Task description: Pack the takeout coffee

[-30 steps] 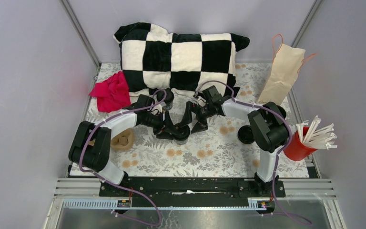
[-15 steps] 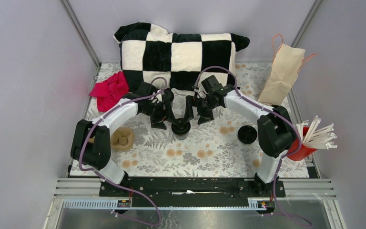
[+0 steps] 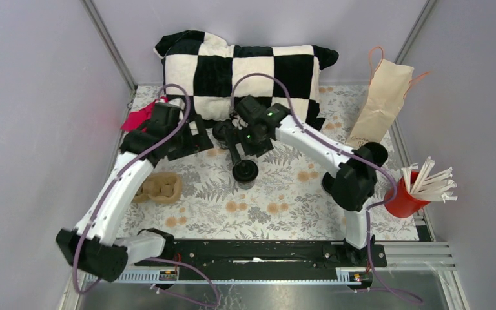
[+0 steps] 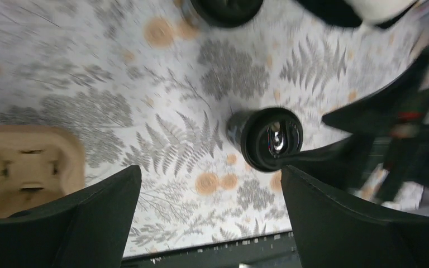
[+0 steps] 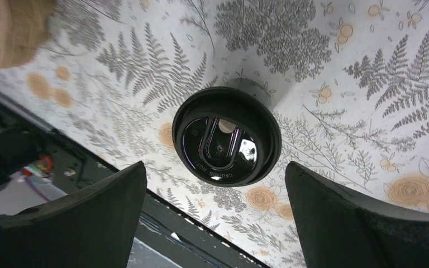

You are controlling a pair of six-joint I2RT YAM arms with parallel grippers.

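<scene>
Your right gripper [image 5: 215, 167] hung right above one coffee cup [image 5: 226, 142]. Its two fingers were spread wide, one on each side of the cup. They touched nothing. The cup stood up straight on the flowery tablecloth [image 3: 278, 210], near the middle of the table. Its round black lid [image 5: 212, 162] was on. In the top view, the gripper showed just behind that cup.

Your left gripper [image 4: 209, 178] was spread wide too, and it held nothing. It was over the far left part of the cloth, close to the black and white pillow [image 3: 245, 71] and the red rag [image 3: 135, 121]. It was apart from the cup.

The brown cup carrier [image 3: 161, 187] lay on the cloth to the left of the cup, near it but not touching. The cup was not in the carrier.

The other coffee cup [image 4: 226, 6] showed only a little, at the top edge of the left wrist view, and it was blurry. In the top view, it stood by the black and white pillow, just left of your right gripper.

A red cup of white straws [image 3: 403, 200] stood at the right edge. A brown paper bag [image 3: 382, 97] leaned in the far right corner.
</scene>
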